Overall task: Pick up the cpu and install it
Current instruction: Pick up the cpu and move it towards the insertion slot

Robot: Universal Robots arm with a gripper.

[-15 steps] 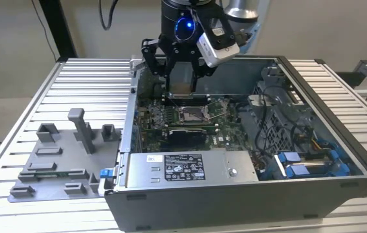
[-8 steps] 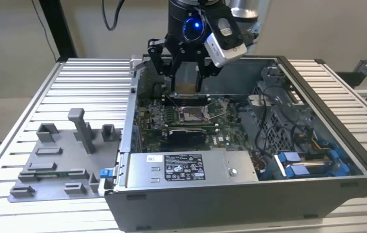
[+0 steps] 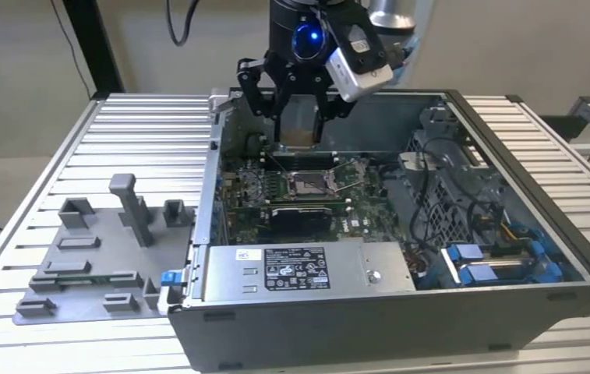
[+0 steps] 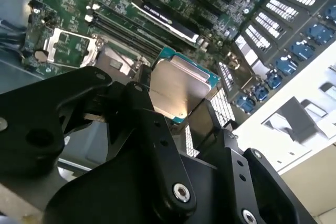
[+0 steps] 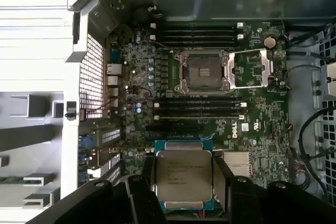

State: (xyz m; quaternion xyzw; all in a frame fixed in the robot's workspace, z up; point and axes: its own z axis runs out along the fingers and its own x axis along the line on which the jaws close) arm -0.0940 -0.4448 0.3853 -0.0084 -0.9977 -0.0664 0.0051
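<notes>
1. The gripper (image 3: 297, 134) hangs in the upper middle of the exterior view, over the open computer case (image 3: 544, 234). Its black fingers (image 4: 157, 129) are pinching the cpu (image 5: 184, 178) by 2 opposite edges.
2. The cpu is in the air above the motherboard (image 5: 262, 119), not seated in anything. Its pale metal lid faces the wrist cameras, and a rim of green substrate shows around it in both wrist views. In the first wrist view it looks about parallel to the board.
3. I judge the edge grip is deliberate. It keeps the fingers off the lid and leaves the contact side underneath free, so the chip can go down flat.
4. The CPU socket (image 5: 203, 72) shows its dark centre uncovered, and its metal load plate (image 5: 252, 69) stands open just beside it, probably so that the socket can receive a chip. In the first wrist view, 1 bank of memory slots (image 5: 199, 109) lies between the socket and the held cpu, so the chip is not over the socket.
5. The case lies on its side on the slatted aluminium table (image 3: 139, 132) with the open side up, which gives the arm access from above. The power supply (image 3: 295, 269) sits in the lower middle of the exterior view.
6. Grey fixture blocks (image 3: 97, 257) stand at the exterior view's lower left, outside the case and near its wall, likely as a staging jig for parts.
</notes>
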